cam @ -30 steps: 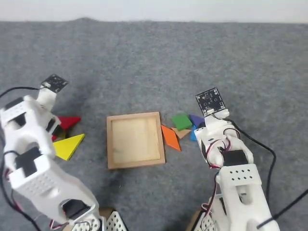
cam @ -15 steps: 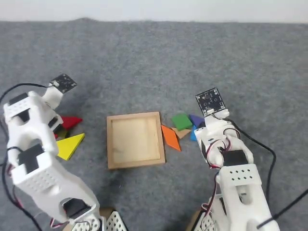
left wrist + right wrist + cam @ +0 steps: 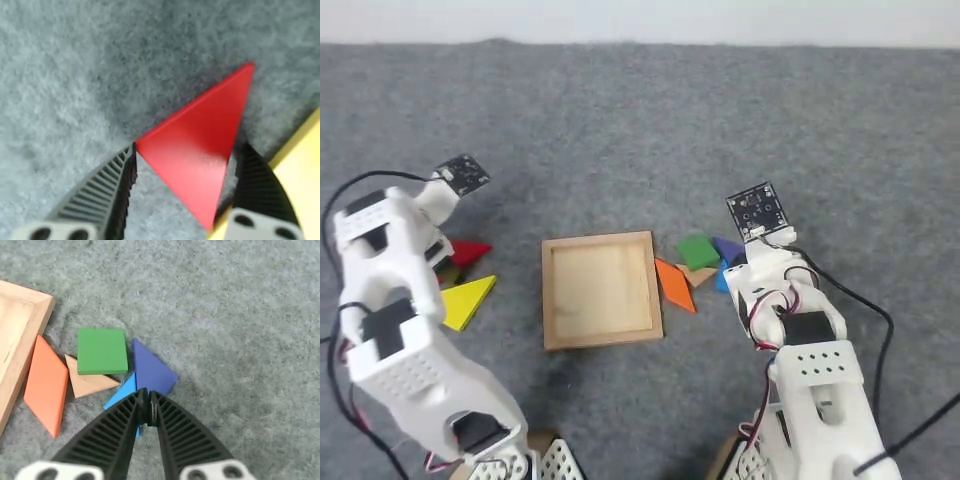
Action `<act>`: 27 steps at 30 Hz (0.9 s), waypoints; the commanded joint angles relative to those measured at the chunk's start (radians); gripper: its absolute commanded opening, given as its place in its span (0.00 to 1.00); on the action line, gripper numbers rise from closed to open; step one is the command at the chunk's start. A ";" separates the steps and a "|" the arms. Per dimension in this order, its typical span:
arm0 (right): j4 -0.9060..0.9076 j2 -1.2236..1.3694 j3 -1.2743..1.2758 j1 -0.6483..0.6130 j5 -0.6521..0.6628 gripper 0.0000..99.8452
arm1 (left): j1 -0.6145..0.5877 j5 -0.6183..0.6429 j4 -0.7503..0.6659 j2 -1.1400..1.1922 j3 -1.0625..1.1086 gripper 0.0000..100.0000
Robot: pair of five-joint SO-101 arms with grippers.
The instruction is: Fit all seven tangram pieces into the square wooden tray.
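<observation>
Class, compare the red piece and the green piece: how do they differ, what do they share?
The red piece is a triangle; the green piece is a square. The red piece lies between the open fingers of the left gripper; the green piece lies free. They sit on opposite sides of the tray, both outside it.

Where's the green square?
In the high view, the green square lies right of the wooden tray, next to the tan triangle and the purple triangle.

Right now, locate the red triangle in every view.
High view: red triangle left of the wooden tray, beside the yellow triangle.
Left wrist view: between the open left jaws, yellow triangle alongside.
Right wrist view: faces the tray's right side instead.
Shared landmark: yellow triangle.
</observation>
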 commanded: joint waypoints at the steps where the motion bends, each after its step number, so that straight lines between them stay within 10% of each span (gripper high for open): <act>1: -0.018 0.004 -0.043 0.010 0.012 0.01 | 0.015 -0.028 -0.048 0.012 -0.012 0.30; 27: -0.018 0.002 -0.043 0.008 0.012 0.01 | -0.015 -0.167 0.242 0.399 -0.438 0.30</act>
